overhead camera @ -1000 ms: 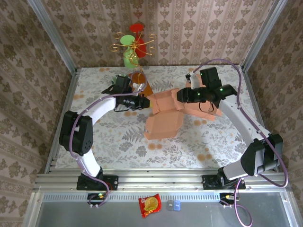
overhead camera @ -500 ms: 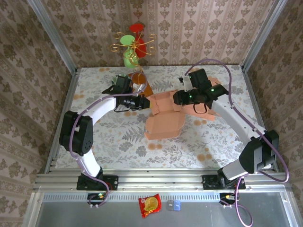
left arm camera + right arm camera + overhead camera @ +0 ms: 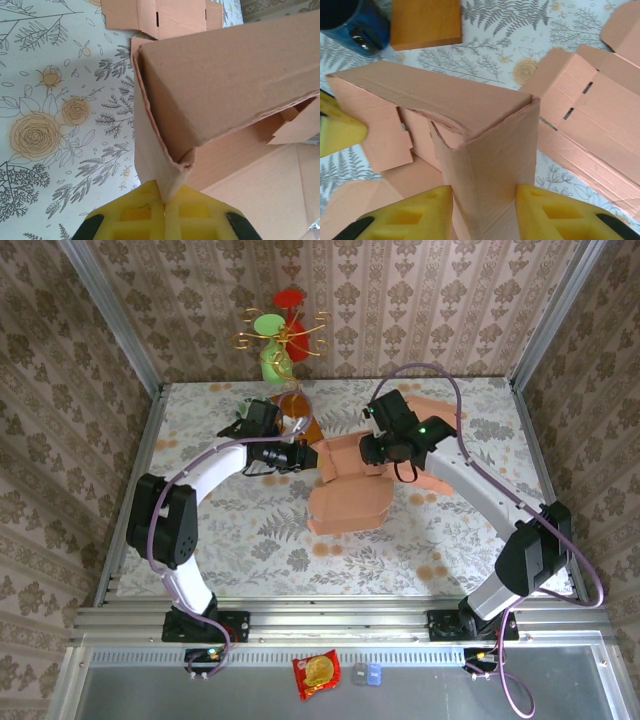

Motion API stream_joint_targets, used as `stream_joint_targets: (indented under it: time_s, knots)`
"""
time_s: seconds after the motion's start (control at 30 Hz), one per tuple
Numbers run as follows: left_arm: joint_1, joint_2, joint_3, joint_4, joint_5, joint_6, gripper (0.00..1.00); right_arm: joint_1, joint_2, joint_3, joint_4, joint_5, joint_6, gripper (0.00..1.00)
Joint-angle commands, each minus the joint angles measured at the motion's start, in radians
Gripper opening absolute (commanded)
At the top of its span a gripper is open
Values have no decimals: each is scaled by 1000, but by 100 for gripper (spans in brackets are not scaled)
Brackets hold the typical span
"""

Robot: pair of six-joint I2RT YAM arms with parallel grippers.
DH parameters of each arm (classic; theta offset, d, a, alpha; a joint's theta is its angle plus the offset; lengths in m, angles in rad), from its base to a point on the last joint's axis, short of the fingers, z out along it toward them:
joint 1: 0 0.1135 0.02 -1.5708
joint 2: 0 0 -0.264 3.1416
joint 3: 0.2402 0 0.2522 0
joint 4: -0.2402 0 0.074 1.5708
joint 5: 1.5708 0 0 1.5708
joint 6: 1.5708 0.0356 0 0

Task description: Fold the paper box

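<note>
The paper box [image 3: 350, 485] is a pinkish-brown cardboard piece, half raised, at the middle of the table, with a flap lying flat toward the front. My left gripper [image 3: 306, 458] is shut on the box's left wall; in the left wrist view the thin wall edge [image 3: 165, 175] is pinched between the yellow pads of that gripper [image 3: 164, 202]. My right gripper [image 3: 376, 452] is closing on the box's right end. In the right wrist view both pads of the right gripper [image 3: 484, 202] stand apart on either side of the folded corner [image 3: 495, 165].
Another flat cardboard blank [image 3: 440, 468] lies under my right arm, seen also as [image 3: 600, 125]. An orange block [image 3: 425, 22] and a dark blue cup [image 3: 350, 25] sit behind the box. A wire stand with green and red discs [image 3: 280, 335] is at the back.
My right arm has swung left and its gripper now sits on the box's right end. The box's walls have drawn slightly closer. The left gripper holds as before.
</note>
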Motion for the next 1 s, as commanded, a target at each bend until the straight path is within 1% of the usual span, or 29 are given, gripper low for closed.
stream_joint_targets:
  time_s: [0.0,0.13,0.17,0.3,0.43,0.53,0.7,0.8,0.87,0.9,0.97]
  knots:
    - [-11,8,46,0,26,7,0,38,42,51,-84,153,46,34]
    - [-11,11,48,-3,15,2,0,67,83,88,-137,251,81,29]
    - [-37,12,48,-6,12,1,0,71,91,94,-145,264,88,27]
    - [-52,18,61,-33,-12,1,0,84,113,102,-170,313,112,18]
    - [-73,15,68,-49,-57,-26,0,93,126,99,-188,367,140,7]
    - [-92,7,65,-60,-103,-48,0,100,137,97,-204,402,162,3]
    - [-102,4,61,-92,-146,-65,0,99,136,63,-190,405,167,3]
    - [-102,3,61,-114,-153,-64,0,92,134,43,-177,396,162,3]
    - [-106,0,60,-123,-190,-70,0,92,138,38,-174,396,160,2]
    - [-108,1,61,-128,-196,-74,0,92,140,32,-172,396,160,3]
    - [-114,1,64,-138,-205,-78,0,92,143,26,-163,381,160,10]
